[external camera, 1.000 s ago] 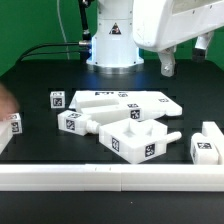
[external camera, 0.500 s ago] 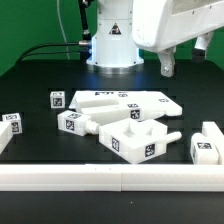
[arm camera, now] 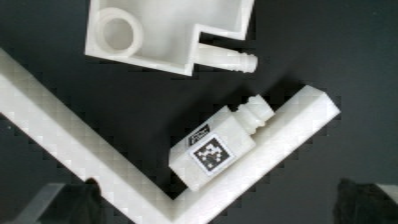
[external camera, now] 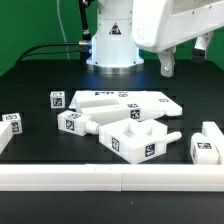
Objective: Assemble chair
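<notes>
Several loose white plastic parts of the chair lie spread on the black table [external camera: 30,70], each with a black-and-white square tag. The boxy open white plastic seat frame [external camera: 135,142] sits near the middle of the table's near edge. Its short round pegs point toward the exterior view's right. It overlaps the near side of the thin flat white marker board [external camera: 150,100].

A short tagged white bar [external camera: 205,148] lies toward the near corner on the exterior view's right. It is apart from the seat frame and just beside the long plain white rail [external camera: 100,178] that runs along the near edge. In the wrist view the bar's pegged end points toward the frame's pegs without touching them.

On the other side of the frame lies a tagged white pegged piece [external camera: 72,122], with a small tagged white block [external camera: 57,100] behind it. One more tagged white part [external camera: 10,124] lies at the edge on the exterior view's left (partly cut off by the picture).

The white two-finger gripper [external camera: 186,57] hangs well above the table. Its dark fingertips [arm camera: 63,205] are spread wide, with nothing between them.
</notes>
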Controlling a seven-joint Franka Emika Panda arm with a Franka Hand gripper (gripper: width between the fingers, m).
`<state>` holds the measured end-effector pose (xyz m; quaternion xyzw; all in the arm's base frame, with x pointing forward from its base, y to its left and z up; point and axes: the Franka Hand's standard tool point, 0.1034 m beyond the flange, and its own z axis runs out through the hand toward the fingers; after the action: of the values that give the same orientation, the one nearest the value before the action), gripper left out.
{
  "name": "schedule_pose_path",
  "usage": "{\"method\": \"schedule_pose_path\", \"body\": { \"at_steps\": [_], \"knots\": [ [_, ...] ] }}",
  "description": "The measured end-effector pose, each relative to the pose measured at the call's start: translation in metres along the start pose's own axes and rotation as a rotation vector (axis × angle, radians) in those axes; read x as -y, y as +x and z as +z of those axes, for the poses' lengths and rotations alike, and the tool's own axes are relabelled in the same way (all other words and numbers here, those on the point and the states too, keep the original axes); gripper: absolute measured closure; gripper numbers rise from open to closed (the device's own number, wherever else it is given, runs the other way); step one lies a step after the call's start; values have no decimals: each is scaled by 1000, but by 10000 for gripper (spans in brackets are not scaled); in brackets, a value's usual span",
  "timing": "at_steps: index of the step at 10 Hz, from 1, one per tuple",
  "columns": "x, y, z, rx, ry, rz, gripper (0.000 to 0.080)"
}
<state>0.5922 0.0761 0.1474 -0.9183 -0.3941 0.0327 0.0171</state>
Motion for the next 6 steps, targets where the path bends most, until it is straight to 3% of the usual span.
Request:
{"method": "schedule_pose_path", "body": {
  "at_steps": [3, 5, 6],
  "knots": [
    [1, 0, 4, 4, 5, 26, 150],
    [-10, 11, 30, 27, 41, 157, 150],
    [-16, 11, 35, 26, 50, 169, 150]
  ]
}}
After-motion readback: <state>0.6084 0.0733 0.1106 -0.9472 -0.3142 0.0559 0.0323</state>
